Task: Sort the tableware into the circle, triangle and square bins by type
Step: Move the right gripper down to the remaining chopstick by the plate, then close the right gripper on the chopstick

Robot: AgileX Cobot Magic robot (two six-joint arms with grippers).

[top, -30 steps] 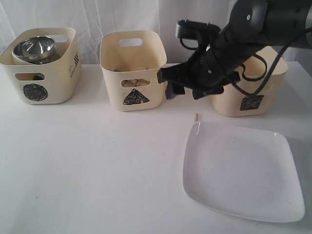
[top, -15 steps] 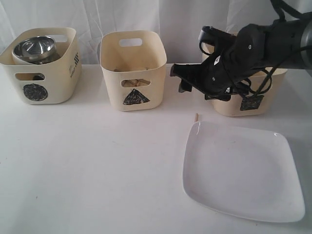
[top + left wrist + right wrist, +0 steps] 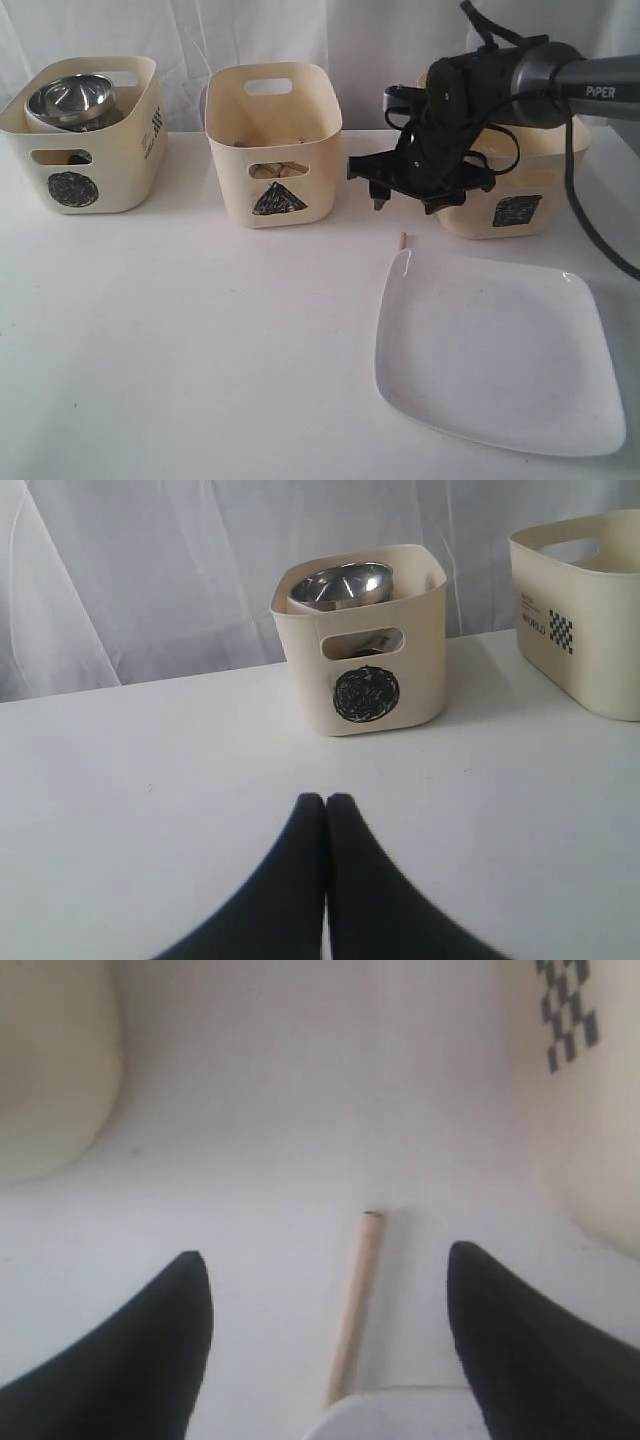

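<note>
Now your right gripper hangs wide open, the thin wooden chopstick lying between its fingers, one end under the large white squarish plate. Looks like a pickup: lower, pinch. Left gripper closed, empty.

Light: bright, diffuse, even.

Exterior view: table and curtain near white-out. The plate barely separates from the table, with a thin grey shadow along its rim at 6 o'clock. Soft shade at the foot of the circle bin. Hard glints on the steel bowl. The black arm loses detail.

Left wrist view: circle bin sharp, left gripper blurred.

Right wrist view: soft throughout. The right gripper is fuzzy-edged, and the chopstick casts a pale shadow.
</note>
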